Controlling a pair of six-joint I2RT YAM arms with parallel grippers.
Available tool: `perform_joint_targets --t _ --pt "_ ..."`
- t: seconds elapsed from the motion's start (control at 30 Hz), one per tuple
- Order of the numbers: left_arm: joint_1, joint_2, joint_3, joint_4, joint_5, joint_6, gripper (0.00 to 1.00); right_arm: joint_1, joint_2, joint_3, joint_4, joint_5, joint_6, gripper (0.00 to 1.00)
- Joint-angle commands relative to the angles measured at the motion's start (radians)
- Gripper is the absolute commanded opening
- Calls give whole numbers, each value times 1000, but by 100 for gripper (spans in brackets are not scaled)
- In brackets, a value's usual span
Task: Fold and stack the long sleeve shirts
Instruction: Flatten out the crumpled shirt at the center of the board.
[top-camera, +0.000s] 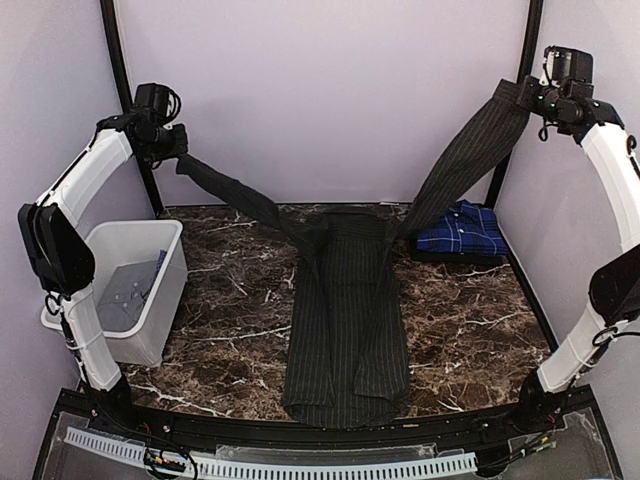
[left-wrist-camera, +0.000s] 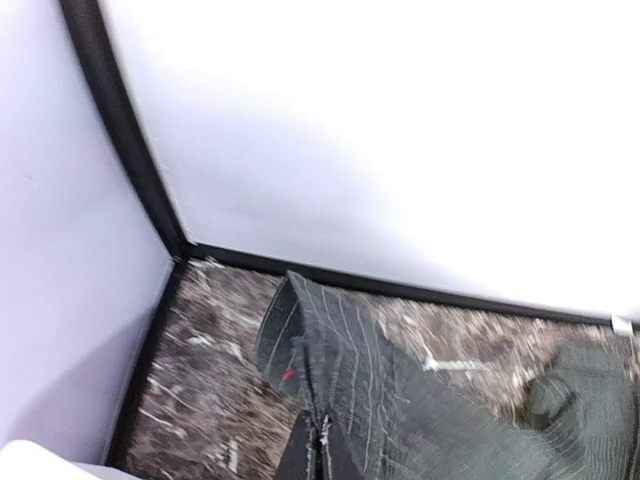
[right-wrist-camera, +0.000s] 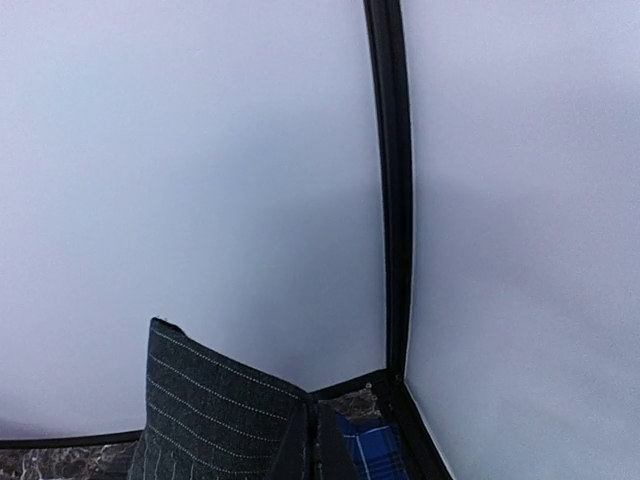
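Currently: L hand (top-camera: 182, 155) & R hand (top-camera: 517, 92) each pinching a black pinstripe shirt (top-camera: 345, 320) sleeve, holding them spread, prob. for folding inward.

In the left wrist view the worktop (left-wrist-camera: 200, 400) is smeared with blur, and the left end effector (left-wrist-camera: 316, 445) is cut off by the bottom edge. In the right wrist view the plaid shirt (right-wrist-camera: 368, 446) shows only as a sliver behind a sleeve of the pinstriped shirt (right-wrist-camera: 200, 410). What lies in the bin (top-camera: 150, 335) is too small to tell.
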Motion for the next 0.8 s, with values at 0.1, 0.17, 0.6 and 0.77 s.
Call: perform_joint_targets --t 0.1,0.17,0.6,0.77 --pt "124 112 223 -101 15 -6 0 -159 74 11 -7 -33 48 0" --pt "153 142 280 -105 30 -8 0 -196 88 24 -9 -35 54 0" --pt "225 206 372 -103 78 -12 0 -279 196 128 -42 -177 89 0" --pt "211 206 350 -107 139 -20 0 -205 162 27 2 -238 68 0"
